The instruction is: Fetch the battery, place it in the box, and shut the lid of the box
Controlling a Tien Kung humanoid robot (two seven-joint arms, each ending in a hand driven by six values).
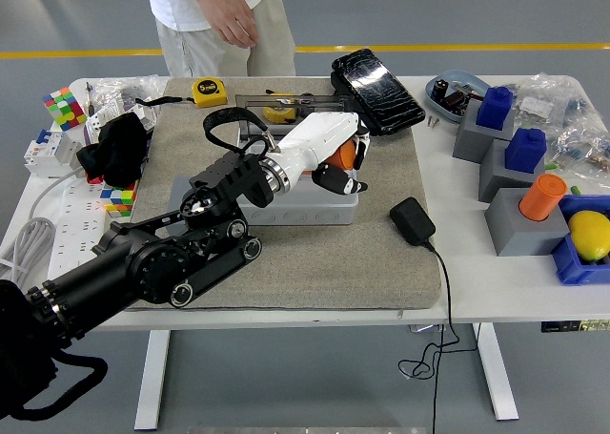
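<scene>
Here the left hand [335,159] grips the orange battery [342,155] at frame centre, holding it over the box's [319,203] right end, seemingly for dropping inside; the lid [286,107] stands open behind.

- The left arm [162,262] runs off the lower left of the frame, so its shoulder end is cut away.
- The left hand [324,148] and forearm cover most of the grey box [315,203] at centre; the box opening is hidden.
- The orange battery [341,155] shows only as a sliver between the fingers.
- The person [214,14] at the upper left is cut off by the top edge.
- The clear lid [250,110] is partly hidden behind the arm.
</scene>
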